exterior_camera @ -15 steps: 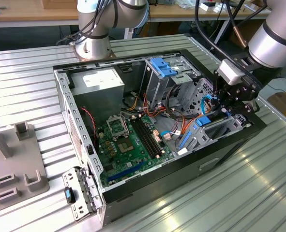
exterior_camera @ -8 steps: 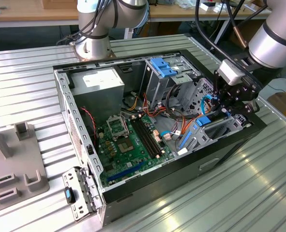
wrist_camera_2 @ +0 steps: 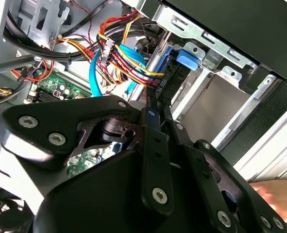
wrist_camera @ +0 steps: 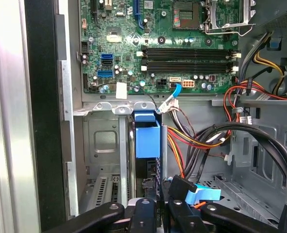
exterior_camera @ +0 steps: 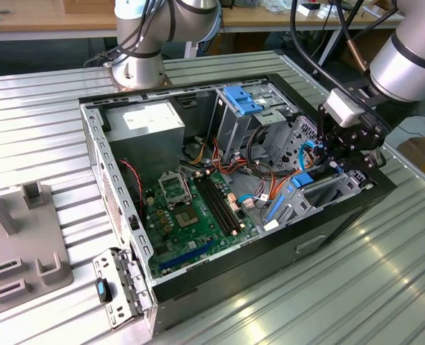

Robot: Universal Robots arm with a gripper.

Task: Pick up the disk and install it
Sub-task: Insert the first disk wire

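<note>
In drive bay, gripper (wrist_camera: pixel 155 213) clamps disk (wrist_camera: pixel 147 141)

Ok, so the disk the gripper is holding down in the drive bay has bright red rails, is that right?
Not quite. The rails are bright blue, not red. The first wrist view shows the disk, held by the gripper, standing in the drive bay.

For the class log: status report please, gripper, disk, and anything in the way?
Gripper down inside the computer case, at the drive bay. Disk standing edgewise in the bay, blue rail showing. Cable bundle crowding close beside it.
</note>
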